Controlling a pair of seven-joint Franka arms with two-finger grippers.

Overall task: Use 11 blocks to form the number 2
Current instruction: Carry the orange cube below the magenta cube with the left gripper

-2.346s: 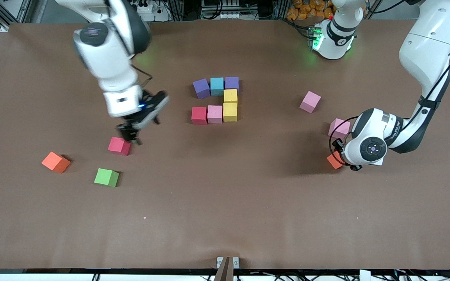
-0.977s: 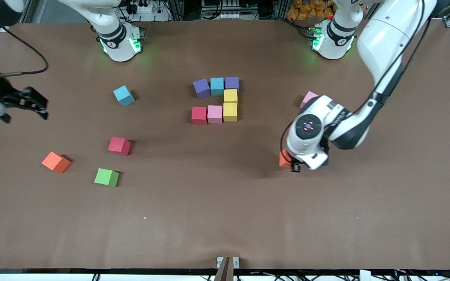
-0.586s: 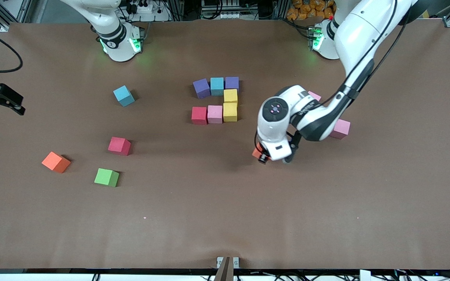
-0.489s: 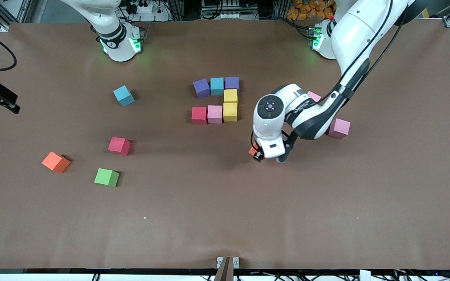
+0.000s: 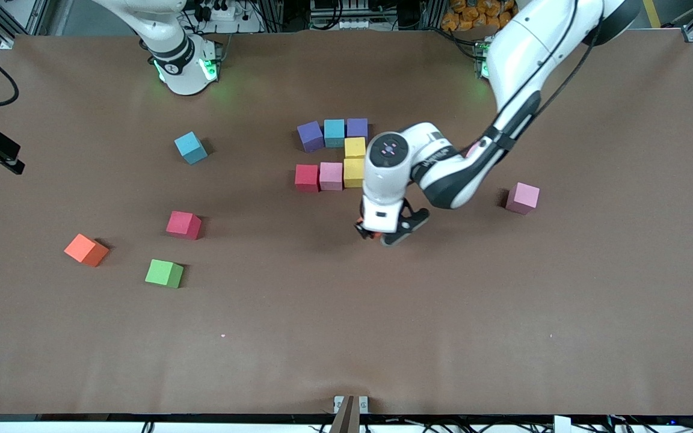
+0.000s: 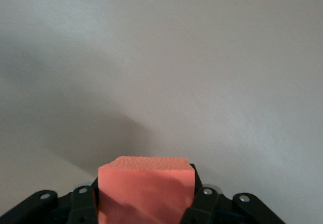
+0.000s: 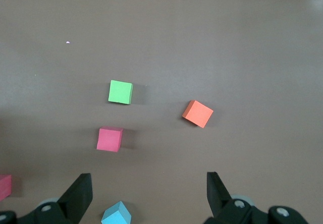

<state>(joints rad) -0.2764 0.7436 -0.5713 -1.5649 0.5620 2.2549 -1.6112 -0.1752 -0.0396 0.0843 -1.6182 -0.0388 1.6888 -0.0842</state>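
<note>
Between left gripper (image 6: 146,211) fingers: matte, grainy orange cube (image 6: 145,189).

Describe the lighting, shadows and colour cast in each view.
Front view: even light, green glow at both bases, soft shadow under the left gripper. Left wrist view: washed-out grey table, orange block close and sharp. Right wrist view: true brown table, short shadows beside the green block.

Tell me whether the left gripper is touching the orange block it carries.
Touching. In the left wrist view the left gripper has its fingers pressed against both sides of the orange block, no gap visible.
</note>
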